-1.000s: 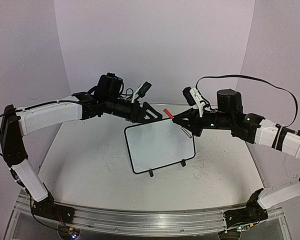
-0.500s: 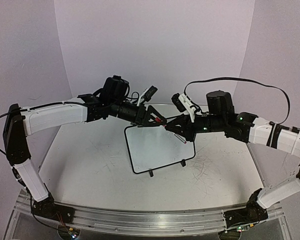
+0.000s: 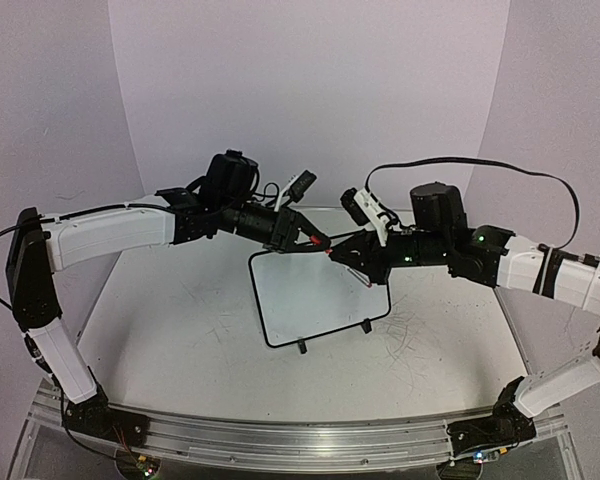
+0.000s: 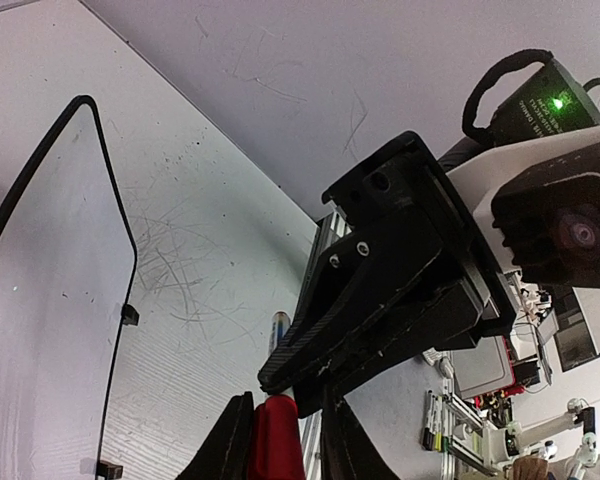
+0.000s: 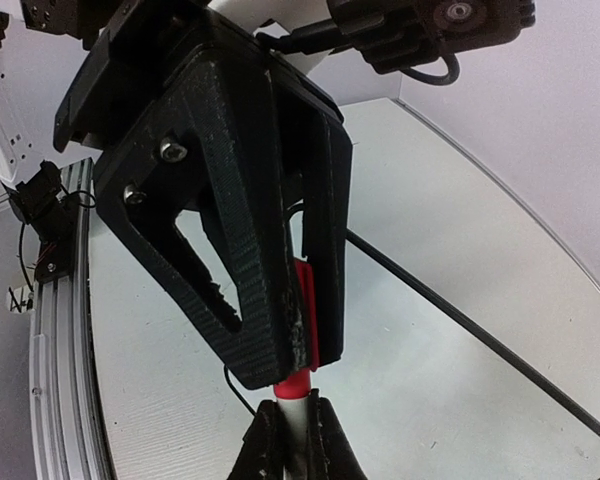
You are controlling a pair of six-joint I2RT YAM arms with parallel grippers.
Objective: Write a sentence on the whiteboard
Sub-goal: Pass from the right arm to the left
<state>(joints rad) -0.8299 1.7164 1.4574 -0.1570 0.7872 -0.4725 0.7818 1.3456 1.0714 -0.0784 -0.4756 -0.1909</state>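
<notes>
The whiteboard (image 3: pixel 320 295) stands propped on its small black feet at mid-table, its face plain white; the sentence is out of view. Above its top edge both grippers meet tip to tip. My right gripper (image 3: pixel 340 252) is shut on the white barrel of a marker (image 5: pixel 292 420). My left gripper (image 3: pixel 315 240) is shut on the marker's red cap (image 4: pixel 277 440), which also shows as the red cap (image 5: pixel 305 320) between the left fingers (image 5: pixel 240 250). In the left wrist view the whiteboard (image 4: pixel 40 300) lies at the left.
The table (image 3: pixel 180 330) is scuffed with fine scratches. Pale purple walls close in the back and both sides. A black cable (image 3: pixel 500 165) loops above the right arm. The aluminium rail (image 3: pixel 280 440) runs along the near edge.
The two grippers came together over the board's top edge. The left jaws went from wide open to closed on the marker's red cap. The right grip stayed the same.
</notes>
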